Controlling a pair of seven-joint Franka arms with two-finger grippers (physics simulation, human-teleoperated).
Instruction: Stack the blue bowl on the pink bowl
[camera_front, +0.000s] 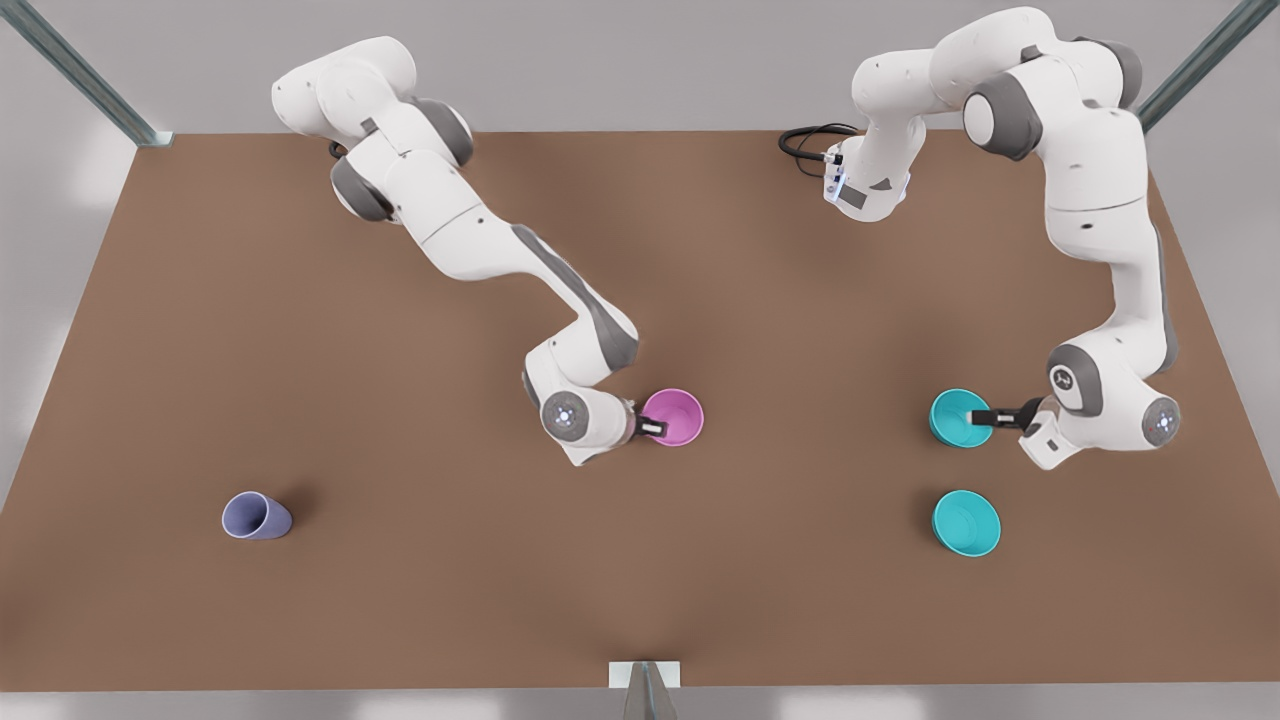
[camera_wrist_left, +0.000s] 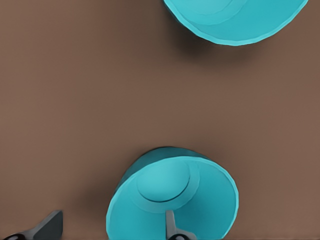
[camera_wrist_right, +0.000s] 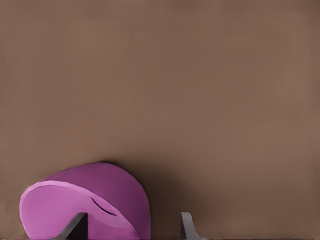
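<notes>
I am working over the brown table, the largest thing here. My left gripper is sitting at the blue bowl, on the front view's right. In the left wrist view one finger is standing inside the blue bowl and the other outside, so the fingers are apart, straddling the wall, not yet clamped.

My right gripper is sitting at the pink bowl, mid-table, well apart from the blue one. Its fingers are also apart across the rim of the pink bowl.

Handling, my judgement: both bowls are looking like thin, stiff, smooth plastic, so light but slippery. I am judging a rim pinch with the wall between the pads as the best hold.

Count: two teal bowls, the second teal bowl lying just nearer the camera; one pink bowl; one lavender cup, standing upright.
</notes>
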